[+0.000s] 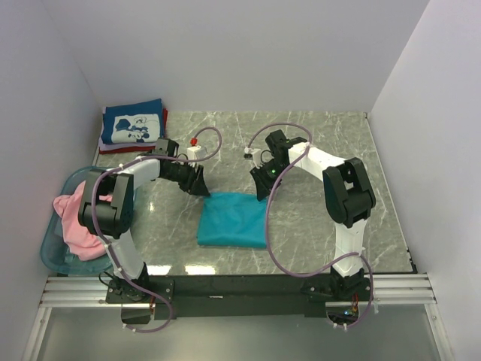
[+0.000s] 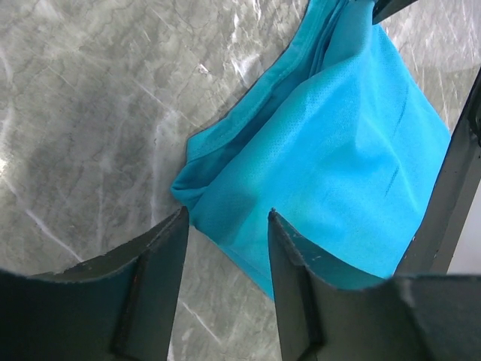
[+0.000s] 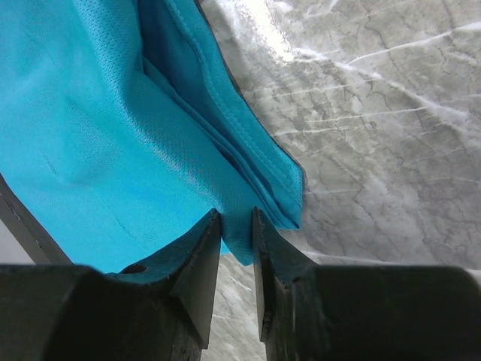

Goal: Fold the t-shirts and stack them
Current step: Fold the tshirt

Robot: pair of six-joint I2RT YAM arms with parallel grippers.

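Observation:
The teal t-shirt (image 1: 233, 219) lies folded in a rectangle on the marble table. My left gripper (image 1: 201, 183) is at its far left corner. In the left wrist view it (image 2: 228, 214) is open, and the teal t-shirt (image 2: 331, 150) has a corner edge between the fingertips. My right gripper (image 1: 263, 188) is at the far right corner. In the right wrist view it (image 3: 237, 219) has narrow jaws pinching the edge of the teal t-shirt (image 3: 98, 128). A folded navy t-shirt (image 1: 134, 124) with white print lies on a red t-shirt (image 1: 164, 120) at the back left. The pink t-shirt (image 1: 79, 222) sits crumpled in the basket.
The translucent light-blue plastic basket (image 1: 54, 252) stands at the left edge of the table, beside the left arm's base. White walls close in the left, back and right sides. Purple cables loop off both arms above the table.

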